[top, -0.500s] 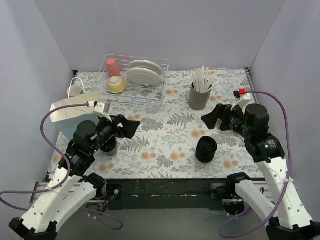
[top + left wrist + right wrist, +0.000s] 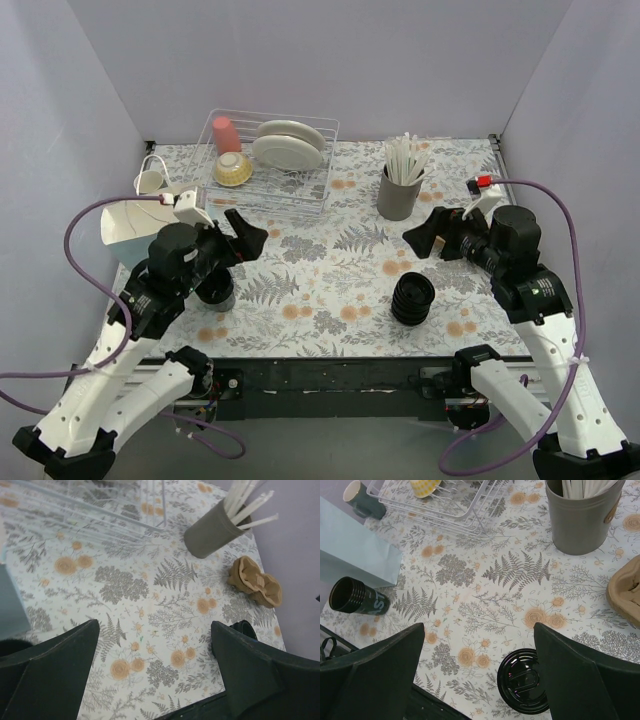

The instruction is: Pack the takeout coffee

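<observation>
The left gripper (image 2: pixel 155 625) has just turned and shifted a little, high up near the black coffee cup (image 2: pixel 360 598). A moment ago it hung just as high. The cup has not moved. So the arm took nothing with it. I think the packing is still near its start.

The left gripper is wide open and holds nothing. Only the flowery table (image 2: pixel 330 270) shows between its fingers. The right gripper (image 2: pixel 479 625) is wide open and empty too, and it has stayed where it was.

The cup stands on the table at the left, just beside the corner of the light blue paper bag (image 2: pixel 355 545), under the left arm. It stands straight up. Its long side runs up and down, and its mouth points at the ceiling. The right wrist view looks down into it, and there is no lid on it. I take it for the takeout coffee, not closed yet. The stack of black lids (image 2: pixel 522 680) stands well apart from it, near the right gripper. The cup is not in the bag.
</observation>
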`<state>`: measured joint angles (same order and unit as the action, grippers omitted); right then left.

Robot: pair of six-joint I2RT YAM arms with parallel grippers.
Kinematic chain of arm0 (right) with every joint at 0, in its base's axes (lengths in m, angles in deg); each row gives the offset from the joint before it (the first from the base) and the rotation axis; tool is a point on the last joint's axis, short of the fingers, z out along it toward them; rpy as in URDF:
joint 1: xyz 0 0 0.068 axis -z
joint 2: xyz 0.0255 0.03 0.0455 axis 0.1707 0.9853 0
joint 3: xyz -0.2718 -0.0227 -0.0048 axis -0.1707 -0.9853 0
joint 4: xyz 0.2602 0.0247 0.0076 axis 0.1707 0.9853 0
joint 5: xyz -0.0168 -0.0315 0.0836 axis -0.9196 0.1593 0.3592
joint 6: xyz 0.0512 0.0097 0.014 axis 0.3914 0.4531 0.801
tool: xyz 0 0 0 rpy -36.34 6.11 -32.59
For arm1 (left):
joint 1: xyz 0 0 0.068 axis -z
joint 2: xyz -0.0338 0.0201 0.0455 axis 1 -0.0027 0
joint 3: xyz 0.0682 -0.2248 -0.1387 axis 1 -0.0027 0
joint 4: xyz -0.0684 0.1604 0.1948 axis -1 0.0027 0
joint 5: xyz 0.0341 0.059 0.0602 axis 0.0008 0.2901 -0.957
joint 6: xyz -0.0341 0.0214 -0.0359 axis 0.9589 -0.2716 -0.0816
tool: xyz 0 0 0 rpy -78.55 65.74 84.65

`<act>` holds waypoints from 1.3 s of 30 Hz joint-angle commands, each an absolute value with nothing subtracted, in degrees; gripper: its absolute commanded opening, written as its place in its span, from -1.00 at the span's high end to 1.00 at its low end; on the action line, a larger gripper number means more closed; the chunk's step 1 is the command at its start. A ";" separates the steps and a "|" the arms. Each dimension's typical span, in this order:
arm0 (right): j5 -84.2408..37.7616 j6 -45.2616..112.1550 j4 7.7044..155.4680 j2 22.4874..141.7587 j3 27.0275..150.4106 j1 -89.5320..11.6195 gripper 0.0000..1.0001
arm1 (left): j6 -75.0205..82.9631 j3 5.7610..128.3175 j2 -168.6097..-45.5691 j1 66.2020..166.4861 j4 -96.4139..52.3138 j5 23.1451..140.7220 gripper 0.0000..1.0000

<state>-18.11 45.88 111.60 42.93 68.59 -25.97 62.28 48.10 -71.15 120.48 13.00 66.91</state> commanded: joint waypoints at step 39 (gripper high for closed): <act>-11.81 43.42 110.26 33.30 66.52 -25.91 -0.60 | 84.68 45.85 -90.57 120.61 35.34 43.26 0.35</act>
<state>-11.42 44.22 110.14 33.45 64.31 -25.97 83.81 47.60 -90.29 120.48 36.94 44.50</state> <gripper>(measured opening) 0.803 0.347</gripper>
